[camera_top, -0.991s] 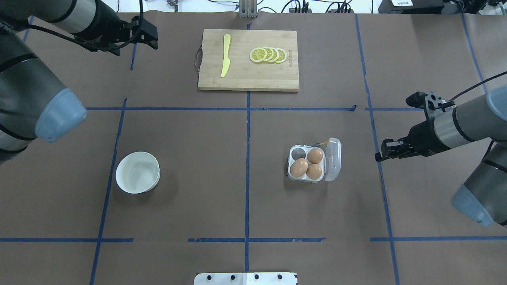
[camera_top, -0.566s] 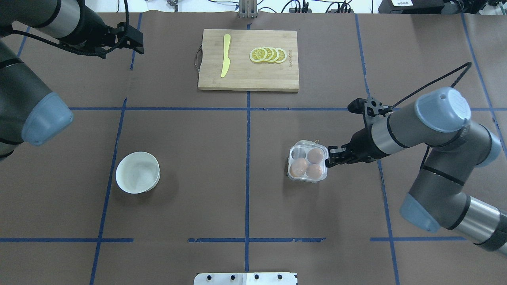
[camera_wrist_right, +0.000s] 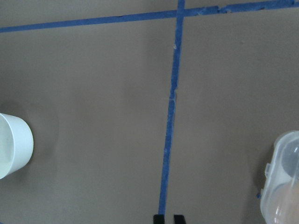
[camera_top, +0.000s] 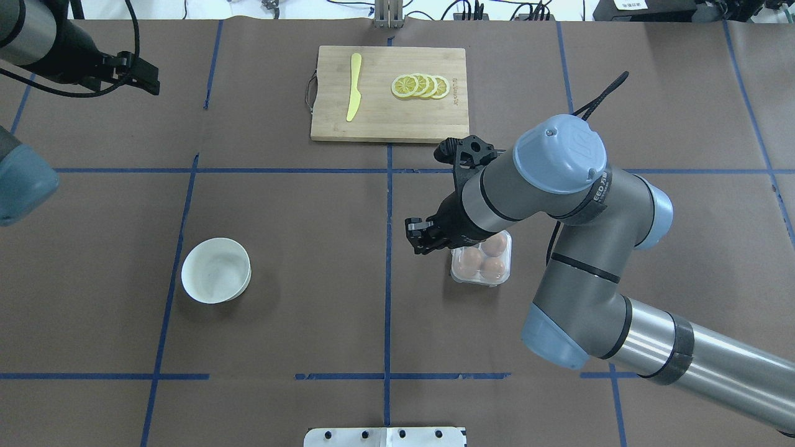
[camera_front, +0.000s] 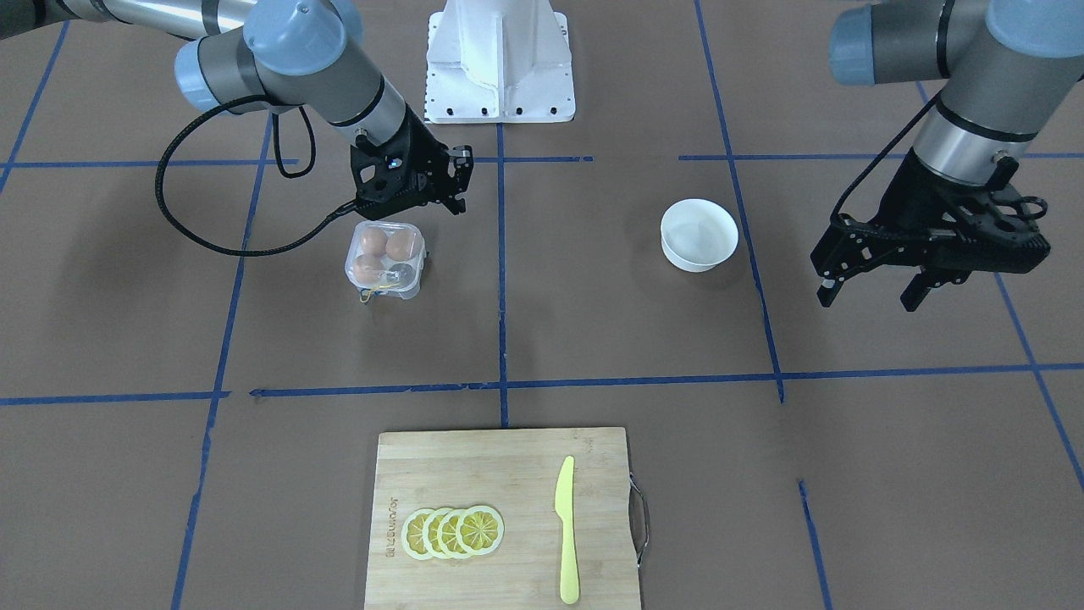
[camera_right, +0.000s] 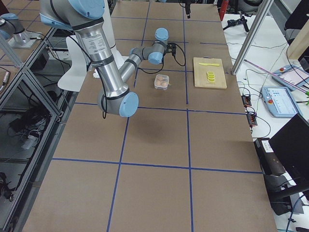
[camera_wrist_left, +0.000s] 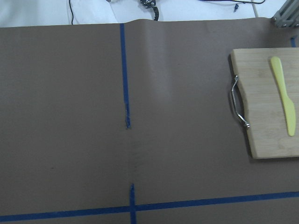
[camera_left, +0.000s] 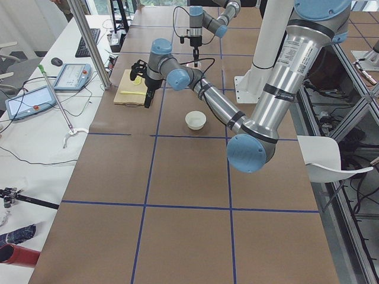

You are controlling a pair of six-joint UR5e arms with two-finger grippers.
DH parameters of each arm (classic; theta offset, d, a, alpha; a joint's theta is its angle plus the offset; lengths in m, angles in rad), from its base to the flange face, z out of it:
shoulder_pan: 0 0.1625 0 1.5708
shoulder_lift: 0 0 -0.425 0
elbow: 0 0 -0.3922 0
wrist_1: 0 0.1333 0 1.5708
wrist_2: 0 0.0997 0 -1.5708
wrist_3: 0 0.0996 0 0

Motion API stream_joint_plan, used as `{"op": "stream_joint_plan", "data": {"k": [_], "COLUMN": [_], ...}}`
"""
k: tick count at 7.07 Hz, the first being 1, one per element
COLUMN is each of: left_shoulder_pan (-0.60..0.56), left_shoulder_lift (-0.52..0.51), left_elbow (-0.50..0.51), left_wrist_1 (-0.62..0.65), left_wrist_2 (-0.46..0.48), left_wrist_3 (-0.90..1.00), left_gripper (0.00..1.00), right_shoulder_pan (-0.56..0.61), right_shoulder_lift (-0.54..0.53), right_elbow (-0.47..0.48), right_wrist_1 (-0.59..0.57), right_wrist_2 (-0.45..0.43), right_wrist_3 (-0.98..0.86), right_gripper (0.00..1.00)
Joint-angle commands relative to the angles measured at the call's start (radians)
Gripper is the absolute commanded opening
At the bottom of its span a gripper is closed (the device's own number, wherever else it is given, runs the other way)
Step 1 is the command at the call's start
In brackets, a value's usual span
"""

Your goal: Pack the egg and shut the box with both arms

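The clear box [camera_top: 490, 273] lies right of the table's middle with its lid down over three brown eggs [camera_top: 471, 259]. It also shows in the front-facing view [camera_front: 385, 258] with yellow string at its edge, and at the right edge of the right wrist view [camera_wrist_right: 282, 182]. My right gripper [camera_top: 415, 238] is shut and empty, just left of the box and apart from it; its wrist hides part of the box from overhead. My left gripper [camera_front: 871, 296] is open and empty, raised at the far left of the table.
A white bowl [camera_top: 216, 270] stands at the left. A wooden cutting board [camera_top: 388, 118] with a yellow knife [camera_top: 354, 87] and lemon slices [camera_top: 420, 85] lies at the back. The white pedestal [camera_front: 500, 59] is at the robot's side.
My right arm swept left across the box; the lid went from open to down over the eggs, and the gripper passed to the box's left. My left arm drew back further left.
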Motion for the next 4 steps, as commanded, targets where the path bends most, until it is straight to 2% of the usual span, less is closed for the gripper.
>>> {"op": "stream_joint_plan", "data": {"k": [1,2,3,4], "left_shoulder_pan": [-0.059,-0.102,-0.146,-0.215], "left_shoulder_lift": [0.095,0.131,0.155,0.163], "left_elbow": [0.005,0.006,0.014,0.055], "left_wrist_1": [-0.054,-0.054,-0.05,-0.042], "left_wrist_2": [-0.053,-0.054,-0.056,-0.089], "left_wrist_3": [0.125,0.206,0.292,0.396], "left_gripper": [1.0,1.0,1.0,1.0], "right_shoulder_pan": [0.069,0.132,0.201,0.247], "right_shoulder_lift": [-0.005,-0.03,-0.063,-0.144], "right_elbow": [0.029,0.065,0.082,0.111], "right_wrist_1": [-0.077,-0.2,-0.294,-0.359], "right_wrist_2": [-0.057,-0.055,-0.055,-0.048], "right_wrist_3": [0.036,-0.003,-0.163,-0.385], "right_gripper": [1.0,1.0,1.0,1.0]}}
